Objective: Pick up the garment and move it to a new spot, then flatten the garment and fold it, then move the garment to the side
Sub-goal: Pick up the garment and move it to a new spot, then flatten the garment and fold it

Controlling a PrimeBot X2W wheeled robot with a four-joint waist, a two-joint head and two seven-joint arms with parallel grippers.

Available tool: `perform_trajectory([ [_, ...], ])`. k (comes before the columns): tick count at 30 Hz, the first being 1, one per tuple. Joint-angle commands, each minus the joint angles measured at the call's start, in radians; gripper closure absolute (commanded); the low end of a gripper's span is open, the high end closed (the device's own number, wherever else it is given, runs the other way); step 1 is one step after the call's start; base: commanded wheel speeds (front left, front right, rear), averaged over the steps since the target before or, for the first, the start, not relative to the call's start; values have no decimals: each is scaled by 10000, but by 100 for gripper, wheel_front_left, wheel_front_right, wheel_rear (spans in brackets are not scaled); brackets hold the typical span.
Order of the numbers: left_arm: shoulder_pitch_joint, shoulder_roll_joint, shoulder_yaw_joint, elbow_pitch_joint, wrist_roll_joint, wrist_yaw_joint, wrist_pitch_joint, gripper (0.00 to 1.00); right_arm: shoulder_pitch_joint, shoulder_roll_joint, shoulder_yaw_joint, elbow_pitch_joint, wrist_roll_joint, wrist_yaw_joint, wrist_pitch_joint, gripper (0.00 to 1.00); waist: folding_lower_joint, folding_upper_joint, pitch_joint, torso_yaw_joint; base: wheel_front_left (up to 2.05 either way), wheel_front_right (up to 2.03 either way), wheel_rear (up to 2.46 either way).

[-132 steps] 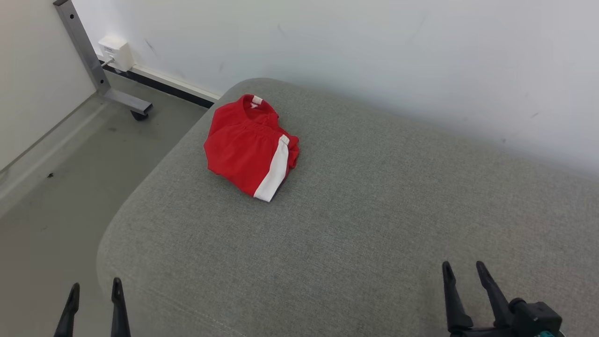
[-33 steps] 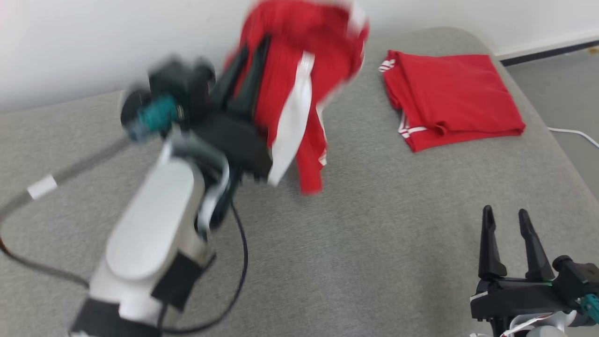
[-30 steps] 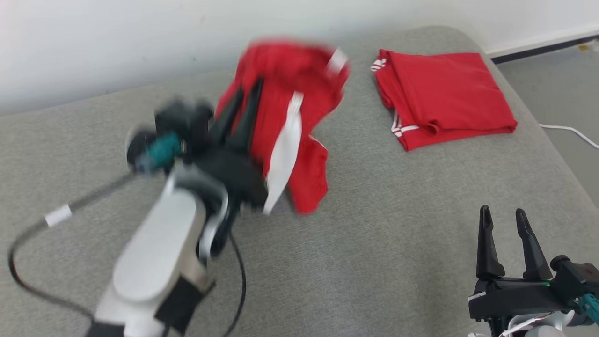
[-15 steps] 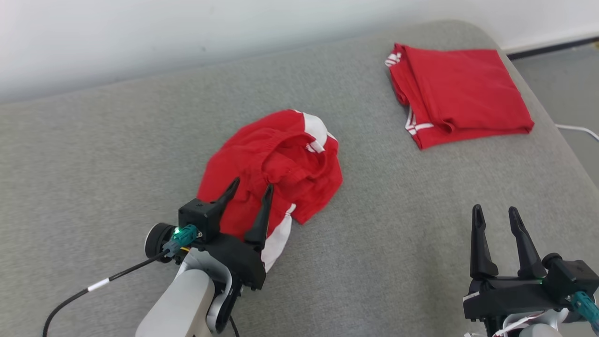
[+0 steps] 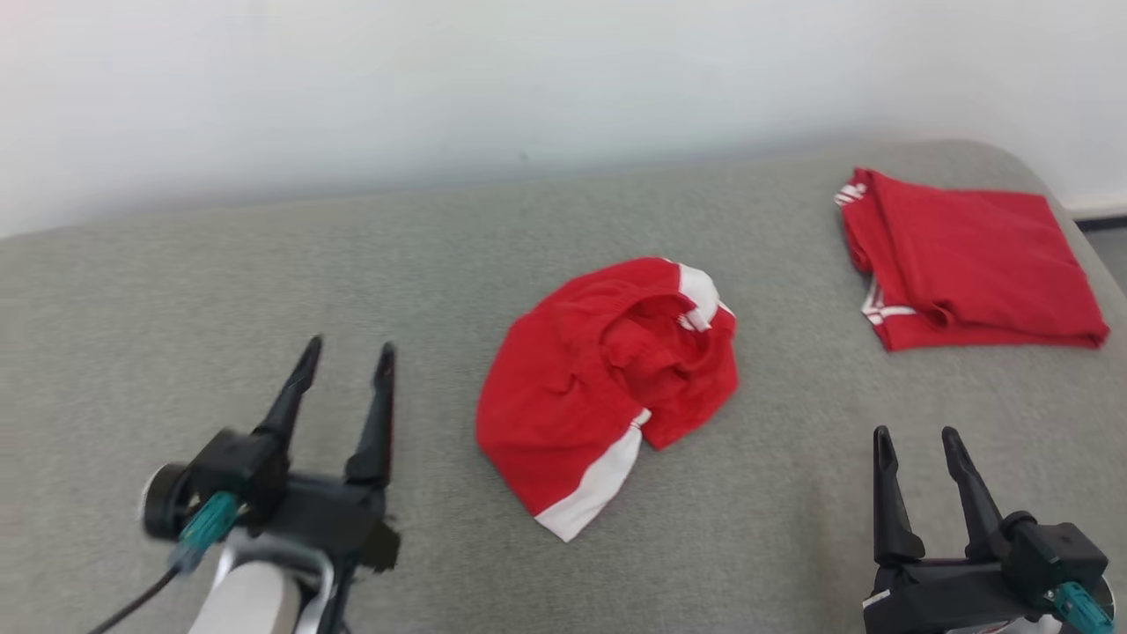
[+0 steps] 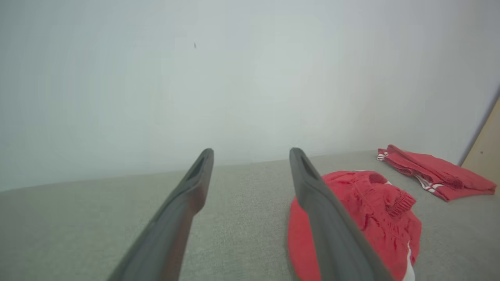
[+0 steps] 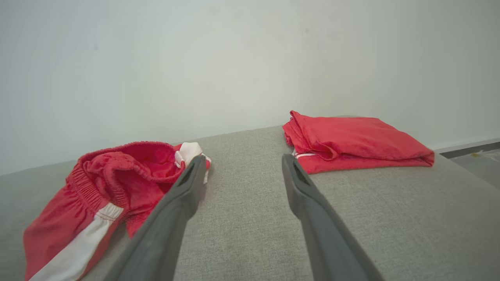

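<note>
My left tool [image 5: 350,345] is held level well above the couch [image 5: 220,264], jaws spread wide and holding nothing. My right tool [image 5: 915,433] is likewise released and bare on the other side. Between them and a little farther out lies the garment [image 5: 581,396], red shorts with a white side band, crumpled in a loose heap near the middle of the couch and apart from both tools. I judge it light, soft and limp: it will sag and bunch wherever I lift it, and nothing in it can break. The gathered waistband, rumpled on top of the heap, looks the firmest place to pinch. The white-banded hem at the near edge is the other clean hold, and with one tool on each I could draw it flat. The woven couch cover may drag at the cloth, so I would lift rather than slide. Nothing lies between my tools and the heap. Farther right, well apart from it, a folded red cloth [image 5: 968,255] sits near the couch's far corner, so I should spread clear of it. Behind everything stands a plain wall [image 5: 528,79].
</note>
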Motion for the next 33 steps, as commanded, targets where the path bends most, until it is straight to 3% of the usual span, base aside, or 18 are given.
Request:
perform_trajectory([
  [1,405,106,176,-225,160,61,-26,0,87,-57,34,-9,-52,0,-44,0,1,1,-654,752,0,0,0],
  [4,1202,283,622,-851,248,143,-27,0,216,-146,122,31,-67,0,-44,0,1,1,-859,1008,0,0,0],
  [15,3599,-31,1727,-2214,648,108,-28,0,538,-228,291,21,39,0,25,0,1,1,-1098,1521,0,0,0],
  [33,4494,-790,2719,-2274,1191,-407,-29,0,792,-108,430,190,182,0,52,0,1,1,-1087,1514,0,0,0],
])
